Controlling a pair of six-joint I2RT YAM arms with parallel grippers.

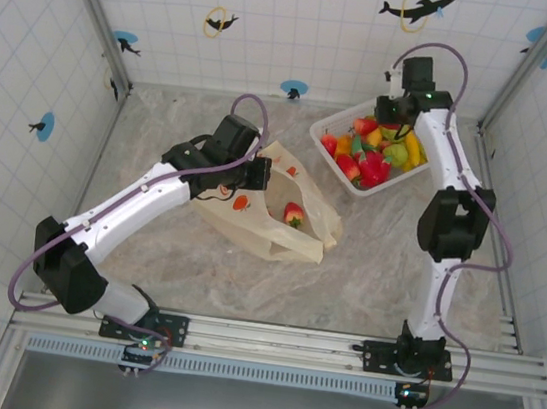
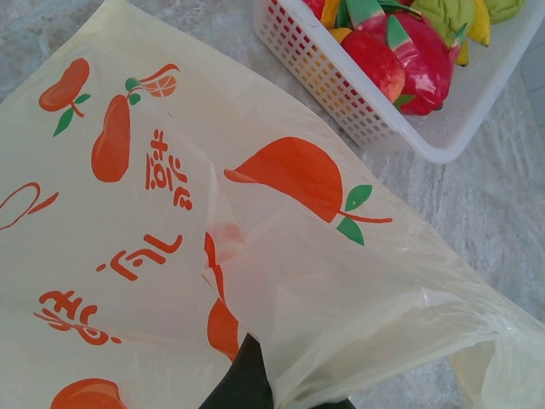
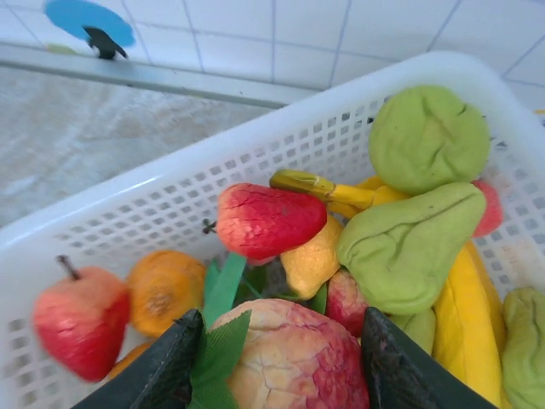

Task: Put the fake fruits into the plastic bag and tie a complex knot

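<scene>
The cream-yellow plastic bag (image 1: 273, 227) with orange-red fruit prints lies mid-table, and a red strawberry (image 1: 294, 213) shows inside its mouth. My left gripper (image 1: 260, 176) is shut on the bag's upper rim; in the left wrist view the film (image 2: 324, 290) drapes over the dark fingers (image 2: 245, 379). The other fake fruits (image 1: 374, 149) are piled in the white lattice basket (image 1: 337, 122). My right gripper (image 3: 281, 317) is above that basket, jaws closed against both sides of a pink-and-cream fruit (image 3: 298, 366) with a green leaf. No knot shows.
Below the held fruit lie a red strawberry (image 3: 268, 220), green fruits (image 3: 426, 136), a banana (image 3: 464, 328), an orange (image 3: 166, 290) and a red apple (image 3: 81, 319). The basket's corner (image 2: 426, 145) sits close to the bag. Tiled walls enclose the table.
</scene>
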